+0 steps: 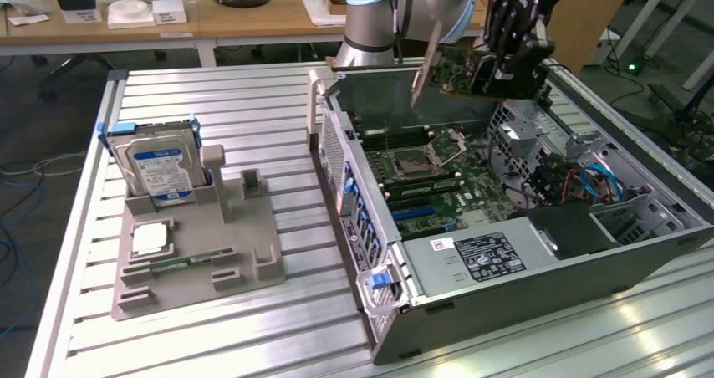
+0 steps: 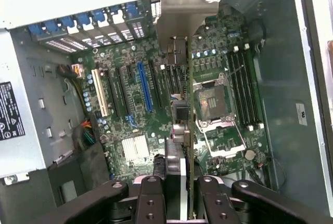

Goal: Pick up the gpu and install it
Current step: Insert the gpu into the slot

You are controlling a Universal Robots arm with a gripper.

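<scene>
Above the open computer case (image 1: 507, 261), the gripper (image 1: 502, 64) hangs in the air with the gpu (image 1: 463, 70) clamped between its fingers, green board showing and the metal end bracket (image 1: 422, 81) angling down toward the case's rear edge. So the pick is done and we're in the carry-and-align stage, card held well clear of the motherboard (image 1: 446, 181), nothing seated yet. From the wrist view you look straight down the card edge-on: gpu (image 2: 186, 125) running thin down the middle, its bracket (image 2: 179, 13) pointing at the rear slot openings, black fingers (image 2: 151, 203) closed on either side of it. Just beside the card's line sits the long blue expansion slot (image 2: 144, 86), and by my read the card edge is not over it yet. My judgement: seating wants the card brought square over that slot, bracket lined up with the rear opening, then a straight, even descent. Over on the exterior view's left, the hard drive (image 1: 156, 165) stands in its grey holder (image 1: 201, 252), untouched.
</scene>
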